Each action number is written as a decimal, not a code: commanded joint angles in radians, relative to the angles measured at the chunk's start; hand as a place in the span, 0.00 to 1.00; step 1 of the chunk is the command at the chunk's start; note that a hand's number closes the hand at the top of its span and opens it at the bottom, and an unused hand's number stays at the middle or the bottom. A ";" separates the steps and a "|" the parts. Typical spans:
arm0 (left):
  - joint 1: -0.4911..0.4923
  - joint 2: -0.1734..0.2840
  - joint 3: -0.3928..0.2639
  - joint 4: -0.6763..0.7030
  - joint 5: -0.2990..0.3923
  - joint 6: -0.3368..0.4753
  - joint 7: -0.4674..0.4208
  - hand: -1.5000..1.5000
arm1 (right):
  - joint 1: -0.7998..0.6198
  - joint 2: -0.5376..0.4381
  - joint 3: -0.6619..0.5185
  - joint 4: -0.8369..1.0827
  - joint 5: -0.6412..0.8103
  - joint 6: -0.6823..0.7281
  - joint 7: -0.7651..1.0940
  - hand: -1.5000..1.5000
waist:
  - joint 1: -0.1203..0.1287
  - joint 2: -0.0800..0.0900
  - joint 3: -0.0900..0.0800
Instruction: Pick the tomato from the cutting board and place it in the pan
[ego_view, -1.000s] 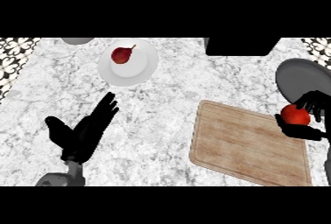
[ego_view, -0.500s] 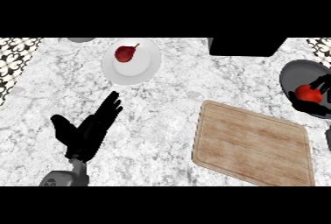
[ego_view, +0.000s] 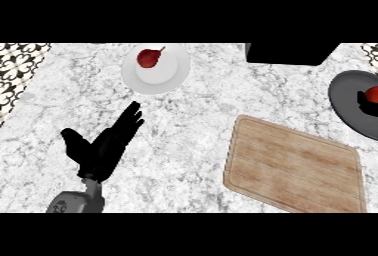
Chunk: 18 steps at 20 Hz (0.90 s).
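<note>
Since half a second ago the tomato (ego_view: 373, 94) has shifted to the right frame edge and sits over the pan (ego_view: 347, 102); it is now half cut off. A second ago it was at the cutting board's right edge, held by the right hand. Cutting board (ego_view: 295, 165) is bare now. The left hand has stayed in about the same spot.

Right hand (ego_view: 364, 102): only a small black patch shows just left of and below the tomato, inside the pan's outline. Cannot tell how its fingers stand or whether they touch the tomato. Cannot tell if the tomato rests on the pan floor or is above it.

Left hand (ego_view: 103, 147): black, resting at lower left of the desk (ego_view: 192, 115), fingers straight and close together, thumb splayed out, holding nothing. Its grey forearm is cut by the lower edge.

Shapes and materials:
- Desk: white-grey marbled stone.
- Cutting board: pale wood with visible grain, rounded rectangle, lying askew, lower right corner cut off.
- Pan: dark grey, round, smooth, right part out of frame.
- Plate (ego_view: 155, 70): white, round, near the top; carries a small dark red fruit (ego_view: 149, 58) with a stem.
- Black box-like thing (ego_view: 291, 52) at top right, top cut off; cannot tell what it is.
- Patterned black-and-white strip (ego_view: 18, 67) at the left edge.
</note>
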 joint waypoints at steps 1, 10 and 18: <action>0.002 0.001 -0.001 -0.008 0.004 -0.005 0.012 0.50 | -0.030 -0.018 -0.048 0.114 -0.030 -0.028 -0.100 1.00 | 0.009 0.004 0.002; -0.031 -0.019 -0.029 -0.006 -0.009 -0.005 0.022 0.50 | -0.042 -0.105 0.042 0.300 0.097 0.066 0.067 0.00 | 0.040 0.021 0.005; -0.020 -0.013 -0.005 -0.003 -0.006 -0.003 -0.008 0.50 | -0.096 -0.059 -0.121 0.264 -0.088 0.216 -0.105 0.00 | 0.014 0.012 0.009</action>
